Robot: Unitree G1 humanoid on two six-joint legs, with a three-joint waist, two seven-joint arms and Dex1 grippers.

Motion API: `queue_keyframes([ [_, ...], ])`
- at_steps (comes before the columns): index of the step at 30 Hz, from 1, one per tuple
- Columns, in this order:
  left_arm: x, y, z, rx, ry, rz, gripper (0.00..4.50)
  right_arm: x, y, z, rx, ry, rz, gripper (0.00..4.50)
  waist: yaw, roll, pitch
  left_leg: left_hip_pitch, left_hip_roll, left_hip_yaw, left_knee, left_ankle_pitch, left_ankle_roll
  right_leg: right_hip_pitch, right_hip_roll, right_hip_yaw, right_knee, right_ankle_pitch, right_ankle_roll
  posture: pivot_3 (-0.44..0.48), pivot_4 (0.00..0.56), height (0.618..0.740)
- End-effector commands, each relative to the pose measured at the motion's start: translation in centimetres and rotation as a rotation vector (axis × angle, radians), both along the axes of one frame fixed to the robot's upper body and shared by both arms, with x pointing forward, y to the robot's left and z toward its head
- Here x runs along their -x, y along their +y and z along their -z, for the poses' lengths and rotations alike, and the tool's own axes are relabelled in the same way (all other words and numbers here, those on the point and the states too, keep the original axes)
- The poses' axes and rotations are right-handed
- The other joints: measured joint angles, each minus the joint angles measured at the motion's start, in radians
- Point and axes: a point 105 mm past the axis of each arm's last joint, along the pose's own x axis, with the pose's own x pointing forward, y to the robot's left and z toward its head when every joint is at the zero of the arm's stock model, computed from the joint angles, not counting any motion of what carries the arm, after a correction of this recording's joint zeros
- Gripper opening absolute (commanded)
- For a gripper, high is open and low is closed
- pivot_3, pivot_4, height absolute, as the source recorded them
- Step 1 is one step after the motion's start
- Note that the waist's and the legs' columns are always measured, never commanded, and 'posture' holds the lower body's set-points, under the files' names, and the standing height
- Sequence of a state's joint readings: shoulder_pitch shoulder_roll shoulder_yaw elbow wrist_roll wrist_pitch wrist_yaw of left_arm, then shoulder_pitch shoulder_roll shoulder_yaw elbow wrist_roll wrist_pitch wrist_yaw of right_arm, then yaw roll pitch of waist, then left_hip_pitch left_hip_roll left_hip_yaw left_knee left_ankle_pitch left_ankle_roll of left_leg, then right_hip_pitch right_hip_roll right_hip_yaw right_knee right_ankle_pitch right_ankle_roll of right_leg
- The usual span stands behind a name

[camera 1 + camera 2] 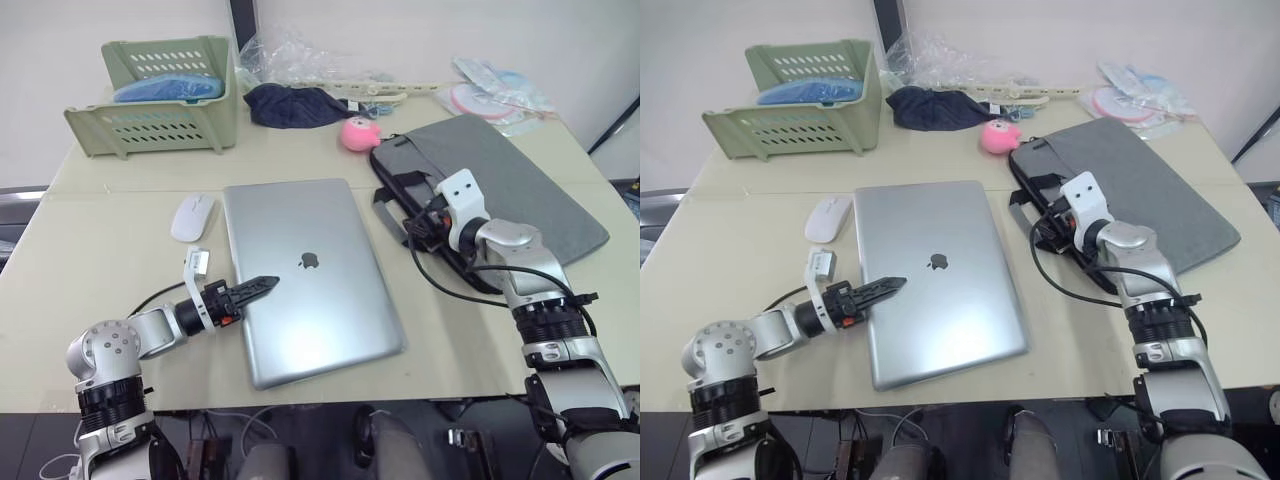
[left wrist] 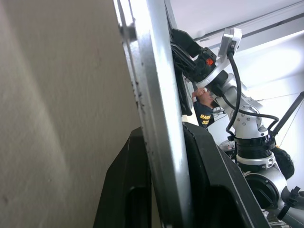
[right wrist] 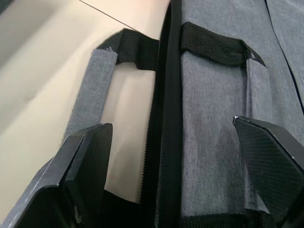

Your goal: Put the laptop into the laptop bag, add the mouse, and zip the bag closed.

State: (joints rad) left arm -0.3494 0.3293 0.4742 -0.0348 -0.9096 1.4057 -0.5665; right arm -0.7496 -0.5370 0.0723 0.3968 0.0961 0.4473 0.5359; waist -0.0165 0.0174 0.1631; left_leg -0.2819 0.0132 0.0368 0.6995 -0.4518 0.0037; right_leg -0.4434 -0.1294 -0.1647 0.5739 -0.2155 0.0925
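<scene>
The silver laptop (image 1: 310, 280) lies shut on the table's middle, logo up. My left gripper (image 1: 258, 288) is at its left edge, and in the left wrist view the two black fingers (image 2: 202, 156) pinch that thin edge (image 2: 152, 71). To the right lies the grey laptop bag (image 1: 510, 180), flat, with its black handles toward the laptop. My right gripper (image 1: 415, 228) hovers open over the bag's zipper edge (image 3: 164, 95), one finger on either side of it, near a black handle (image 3: 216, 45). The white mouse (image 1: 192, 216) rests just left of the laptop's far corner.
A green basket (image 1: 160, 95) holding a blue thing stands at the back left. A dark cloth (image 1: 295, 105), a pink plush (image 1: 359, 133) and plastic bags (image 1: 500, 95) line the back edge. The laptop's near corner stops a little short of the table's front edge.
</scene>
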Motion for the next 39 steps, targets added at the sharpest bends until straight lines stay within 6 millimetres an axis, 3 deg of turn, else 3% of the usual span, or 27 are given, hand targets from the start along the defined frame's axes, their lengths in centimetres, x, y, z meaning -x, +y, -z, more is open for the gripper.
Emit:
queue_keyframes([
  [1, 0.1, -0.2, 0.2, -0.099, -0.016, -0.005, 0.54, -0.4, -0.7, -1.5, 0.0, -0.055, 0.007, 4.45, -0.001, 0.0, 0.0, 0.0, 0.0, 0.0, 0.0, 0.0, 0.0, 0.0, 0.0, 0.0, 0.0, 0.0, 0.0, 0.0, 0.15, 0.74],
  [8, 0.2, -0.2, 0.6, -0.112, -0.009, 0.0, 0.54, -0.6, -0.8, -1.5, -0.003, -0.055, 0.004, 4.45, -0.001, 0.0, 0.0, 0.0, 0.0, 0.0, 0.0, 0.0, 0.0, 0.0, 0.0, 0.0, 0.0, 0.0, 0.0, 0.0, 0.15, 0.74],
  [9, 0.2, -0.2, 0.6, -0.112, -0.009, -0.001, 0.54, -0.6, -0.8, -1.5, -0.003, -0.054, 0.005, 4.22, -0.002, 0.0, 0.0, 0.0, 0.0, 0.0, 0.0, 0.0, 0.0, 0.0, 0.0, 0.0, 0.0, 0.0, 0.0, 0.0, 0.15, 0.74],
  [13, 0.2, -0.2, 0.7, -0.114, -0.01, -0.004, 0.54, -0.7, -0.9, -1.4, -0.006, -0.052, 0.008, 2.74, -0.004, 0.0, 0.0, 0.0, 0.0, 0.0, 0.0, 0.0, 0.0, 0.0, 0.0, 0.0, 0.0, 0.0, 0.0, 0.0, 0.15, 0.74],
  [18, 0.3, -0.4, 0.7, -0.115, -0.011, 0.006, 0.54, -0.7, -1.0, -1.3, -0.011, -0.049, 0.012, 0.33, -0.007, 0.0, 0.0, 0.0, 0.0, 0.0, 0.0, 0.0, 0.0, 0.0, 0.0, 0.0, 0.0, 0.0, 0.0, 0.0, 0.15, 0.74],
  [20, 0.3, -0.4, 0.8, -0.117, -0.009, 0.004, 0.54, -0.7, -1.0, -1.3, -0.014, -0.047, 0.013, 0.02, -0.008, 0.0, 0.0, 0.0, 0.0, 0.0, 0.0, 0.0, 0.0, 0.0, 0.0, 0.0, 0.0, 0.0, 0.0, 0.0, 0.15, 0.74],
  [32, 0.4, -0.5, 0.9, -0.125, -0.008, 0.006, 0.54, -0.5, -0.7, -1.7, -0.02, -0.053, 0.003, 0.02, -0.008, 0.0, 0.0, 0.0, 0.0, -0.001, 0.0, 0.0, 0.0, 0.0, 0.0, 0.0, 0.0, 0.0, 0.0, 0.0, 0.15, 0.74],
  [36, 0.2, -0.7, 0.8, -0.124, -0.014, 0.01, 0.54, 0.0, -0.1, -4.3, -0.041, -0.083, -0.017, 0.02, -0.008, 0.0, 0.0, 0.0, 0.0, -0.001, 0.0, 0.0, 0.0, 0.0, 0.0, 0.0, 0.0, 0.0, 0.0, 0.0, 0.15, 0.74],
  [39, -0.4, -1.0, 0.7, -0.118, -0.021, 0.006, 0.54, 0.9, 0.1, -7.4, -0.049, -0.115, -0.009, 0.02, -0.007, 0.0, 0.0, 0.0, 0.0, -0.001, 0.0, 0.0, 0.0, 0.0, 0.0, 0.0, 0.0, 0.0, 0.0, 0.0, 0.15, 0.74],
])
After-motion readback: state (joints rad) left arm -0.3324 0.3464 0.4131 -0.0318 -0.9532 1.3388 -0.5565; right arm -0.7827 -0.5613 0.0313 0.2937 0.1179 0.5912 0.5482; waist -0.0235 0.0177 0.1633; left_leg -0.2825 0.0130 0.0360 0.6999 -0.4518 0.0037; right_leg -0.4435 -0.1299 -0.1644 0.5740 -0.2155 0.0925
